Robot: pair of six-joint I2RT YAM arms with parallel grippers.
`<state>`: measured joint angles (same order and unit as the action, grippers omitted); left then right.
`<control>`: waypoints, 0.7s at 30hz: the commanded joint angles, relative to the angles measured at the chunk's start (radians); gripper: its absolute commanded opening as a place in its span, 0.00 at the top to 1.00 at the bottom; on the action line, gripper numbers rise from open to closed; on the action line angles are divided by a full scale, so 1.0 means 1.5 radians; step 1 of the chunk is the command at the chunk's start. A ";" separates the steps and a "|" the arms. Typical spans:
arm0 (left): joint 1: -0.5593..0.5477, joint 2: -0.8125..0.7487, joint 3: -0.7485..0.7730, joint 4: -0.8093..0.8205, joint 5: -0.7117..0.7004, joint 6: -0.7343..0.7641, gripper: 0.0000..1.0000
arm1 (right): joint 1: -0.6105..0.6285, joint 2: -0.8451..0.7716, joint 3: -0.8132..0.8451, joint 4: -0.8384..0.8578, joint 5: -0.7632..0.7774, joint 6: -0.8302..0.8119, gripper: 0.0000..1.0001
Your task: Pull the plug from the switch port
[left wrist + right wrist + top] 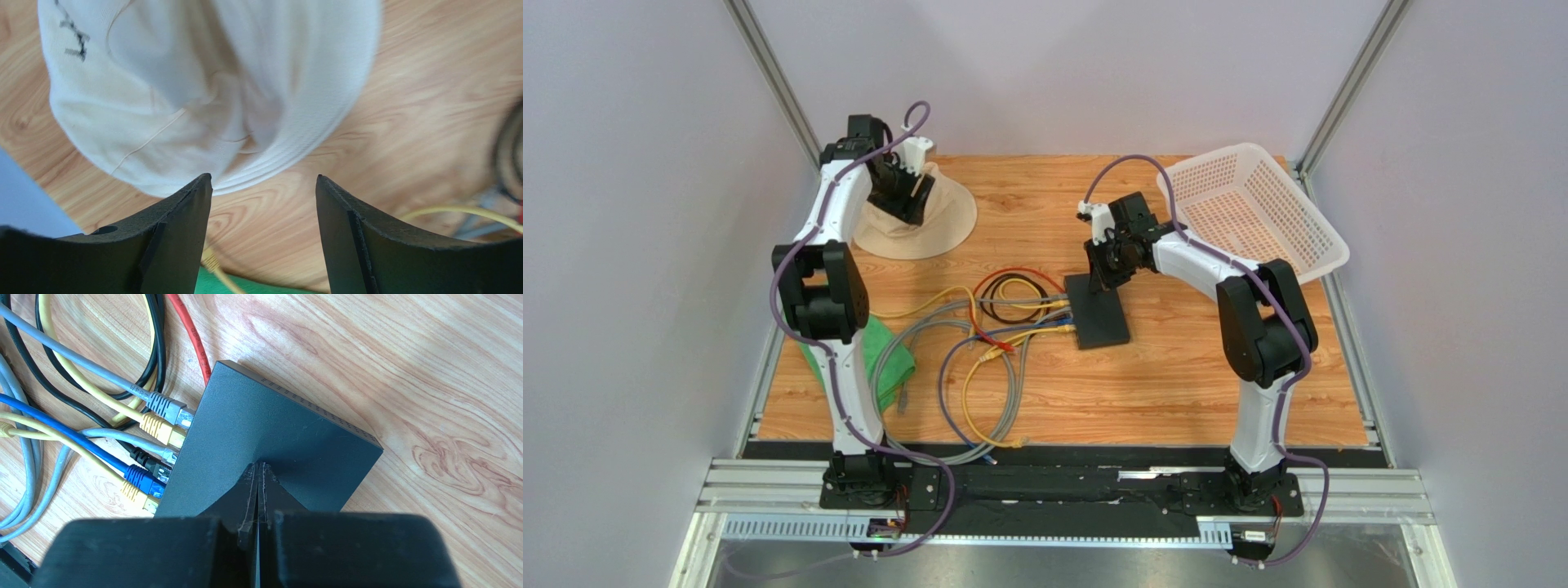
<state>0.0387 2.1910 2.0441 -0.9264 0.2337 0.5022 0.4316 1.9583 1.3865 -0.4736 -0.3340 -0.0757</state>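
The switch [1098, 312] is a flat matte black box at mid-table; in the right wrist view [264, 432] several plugs sit in its left side: grey [167, 408], yellow [158, 428], black [147, 460], blue [140, 479] and a lower yellow one [136, 497]. My right gripper [258, 467] is shut and empty, its tips over the switch's top face; it also shows in the top view [1106, 272]. My left gripper [264, 179] is open and empty at the far left, over the near edge of a white cap [202, 86]; it shows in the top view [907, 196].
Loose cables [977, 349] in grey, yellow, blue, black and red loop left of the switch. A green cloth [879, 349] lies by the left arm. A white basket [1253, 208] stands at the far right. The cream cap [934, 221] lies at the far left.
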 commanded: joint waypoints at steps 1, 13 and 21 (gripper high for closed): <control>-0.024 -0.131 -0.006 0.027 0.206 -0.073 0.28 | 0.007 0.045 -0.018 -0.045 0.047 -0.019 1.00; -0.145 -0.094 -0.112 0.187 0.560 -0.394 0.35 | 0.008 0.047 -0.017 -0.049 0.045 -0.021 1.00; -0.203 -0.023 -0.167 0.228 0.589 -0.420 0.39 | 0.009 0.038 -0.026 -0.041 0.042 -0.022 1.00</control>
<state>-0.2523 2.1265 1.8057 -0.6514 1.0458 -0.0826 0.4355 1.9606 1.3907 -0.4778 -0.3321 -0.0765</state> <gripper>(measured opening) 0.616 0.005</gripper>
